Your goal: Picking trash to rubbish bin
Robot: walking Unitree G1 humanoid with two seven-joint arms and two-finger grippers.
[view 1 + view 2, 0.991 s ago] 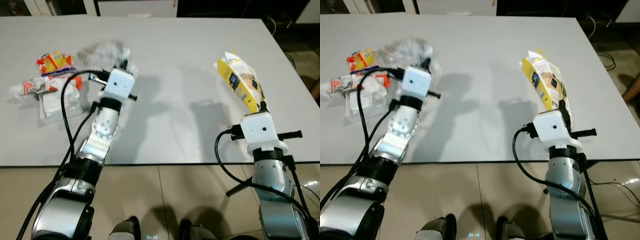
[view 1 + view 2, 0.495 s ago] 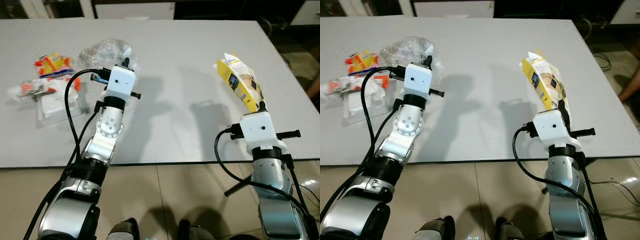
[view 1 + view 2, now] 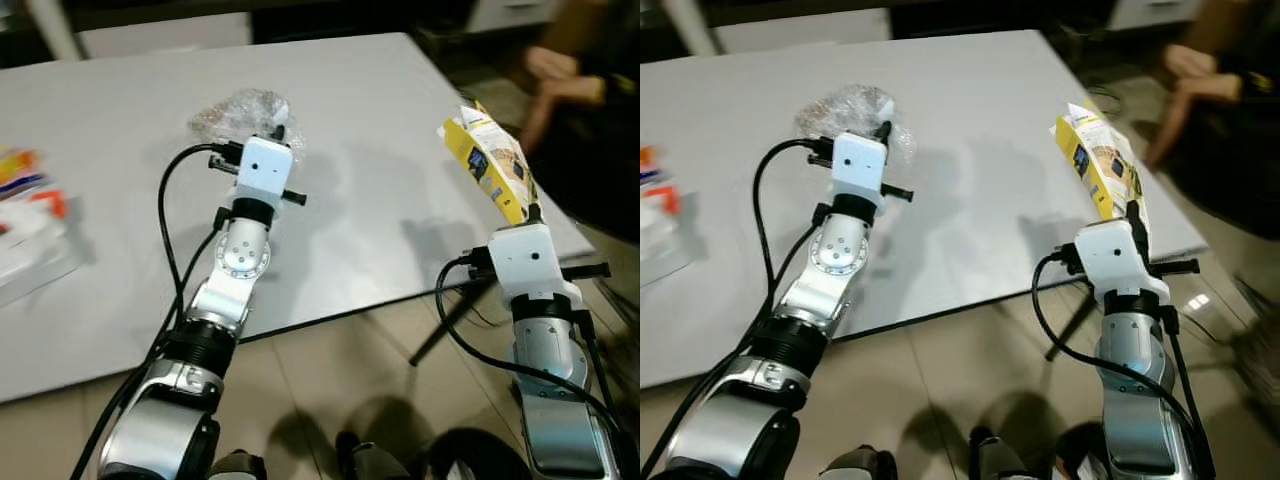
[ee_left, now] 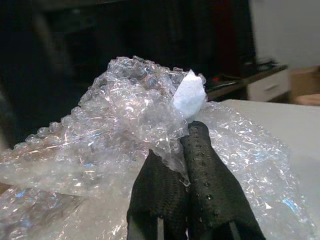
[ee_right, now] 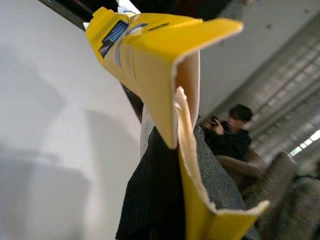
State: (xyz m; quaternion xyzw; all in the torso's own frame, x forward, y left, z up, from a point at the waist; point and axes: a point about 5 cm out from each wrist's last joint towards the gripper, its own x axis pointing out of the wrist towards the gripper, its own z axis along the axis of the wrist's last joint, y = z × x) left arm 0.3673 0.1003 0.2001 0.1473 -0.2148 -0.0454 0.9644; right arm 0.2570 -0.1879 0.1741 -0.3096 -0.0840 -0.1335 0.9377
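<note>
The grey table (image 3: 380, 180) serves as landmark. Over its near right corner the right gripper (image 5: 165, 165) has its fingers clamped on a flattened yellow carton (image 3: 487, 165), lifted clear of the top. Above the table's middle the left gripper (image 4: 181, 150) pinches a wad of bubble wrap (image 4: 125, 115) (fingers nearly together). Both pieces look secured; the carry is in hand, so next comes finding the bin and releasing over it.
</note>
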